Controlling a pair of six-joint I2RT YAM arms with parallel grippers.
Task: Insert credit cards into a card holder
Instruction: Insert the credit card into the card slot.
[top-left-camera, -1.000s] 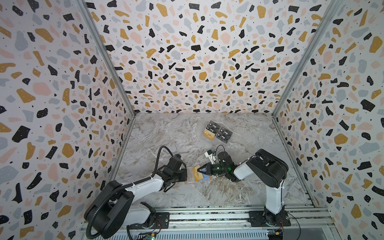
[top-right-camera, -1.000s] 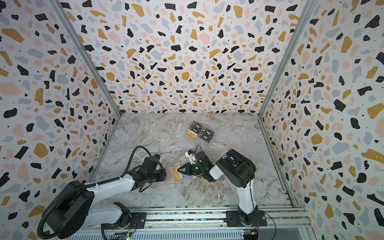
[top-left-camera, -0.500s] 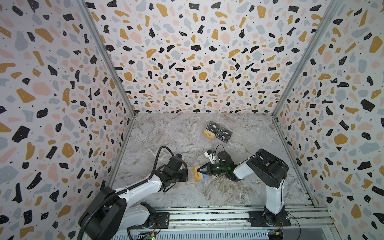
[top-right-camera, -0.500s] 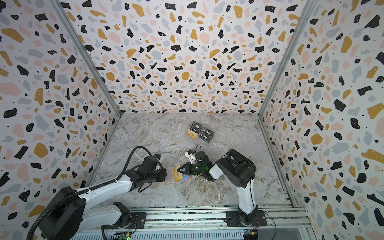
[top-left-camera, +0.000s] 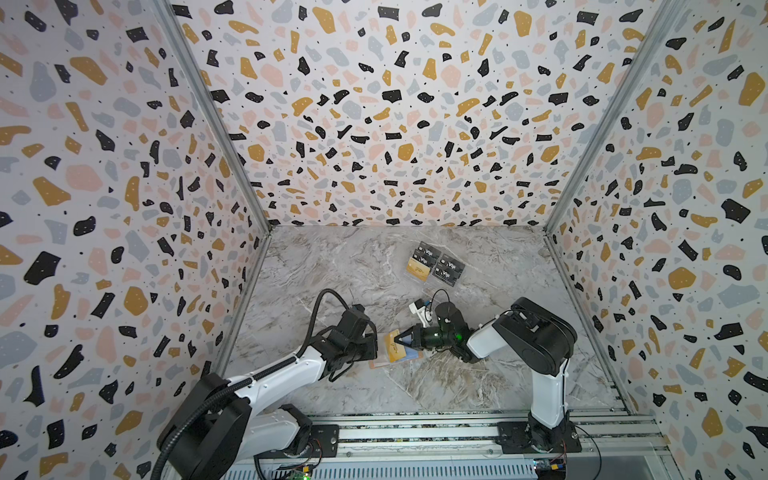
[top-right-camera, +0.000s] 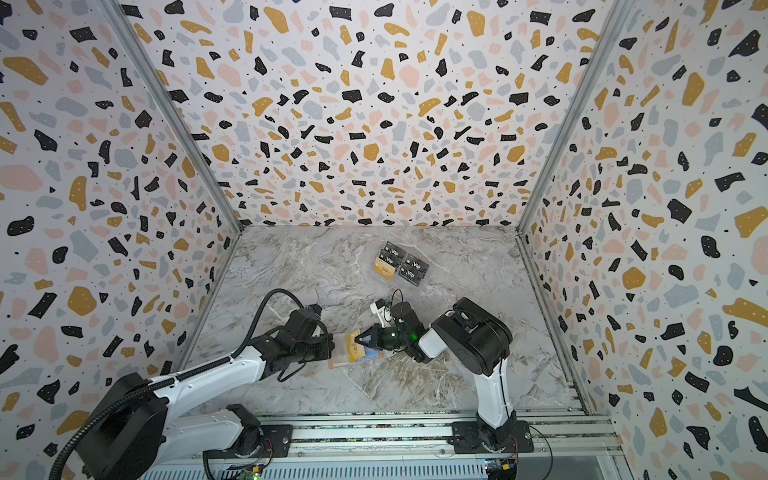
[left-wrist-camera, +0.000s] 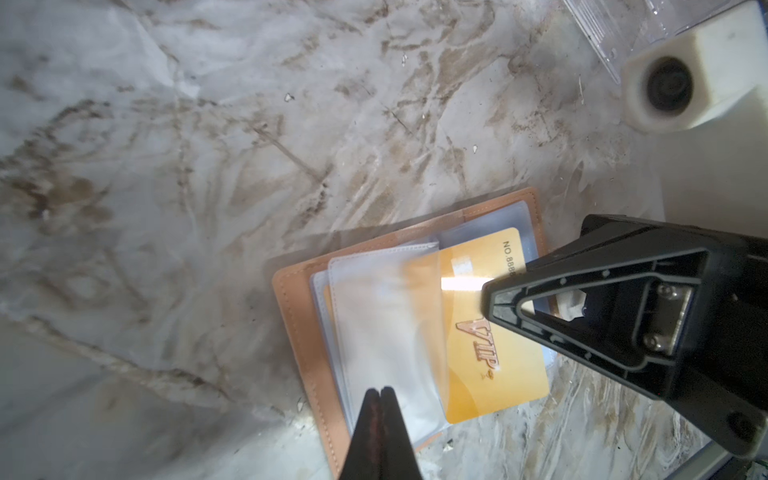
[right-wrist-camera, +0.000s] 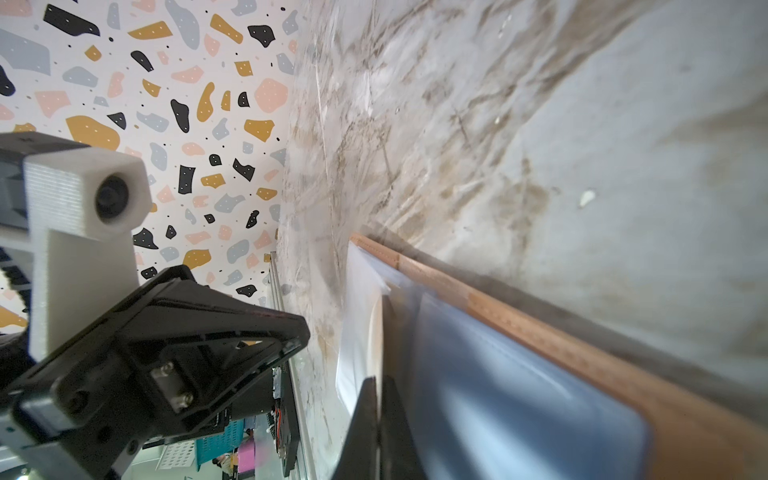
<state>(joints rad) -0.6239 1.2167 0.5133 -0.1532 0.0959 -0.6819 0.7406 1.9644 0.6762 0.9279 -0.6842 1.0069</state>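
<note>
The peach-pink card holder (left-wrist-camera: 299, 324) lies open on the marble floor (top-left-camera: 332, 274), near the front middle in both top views (top-left-camera: 380, 365) (top-right-camera: 336, 363). My left gripper (left-wrist-camera: 379, 392) is shut on the edge of one of its clear inner sleeves (left-wrist-camera: 386, 324), which is lifted. My right gripper (right-wrist-camera: 379, 380) is shut on a gold credit card (left-wrist-camera: 490, 374). One end of that card lies under the lifted sleeve. The two grippers (top-left-camera: 377, 351) (top-left-camera: 395, 338) face each other over the holder. Another gold credit card (top-left-camera: 417, 269) sits in the stand farther back.
A clear tiered stand (top-left-camera: 436, 264) with black Vip cards stands behind the holder, right of centre. Patterned walls close in the left, back and right sides. A metal rail (top-left-camera: 415, 436) with both arm bases runs along the front.
The left arm's rear links have sunk a little toward the front rail. Both grippers, the card and the holder stay almost where they were.
</note>
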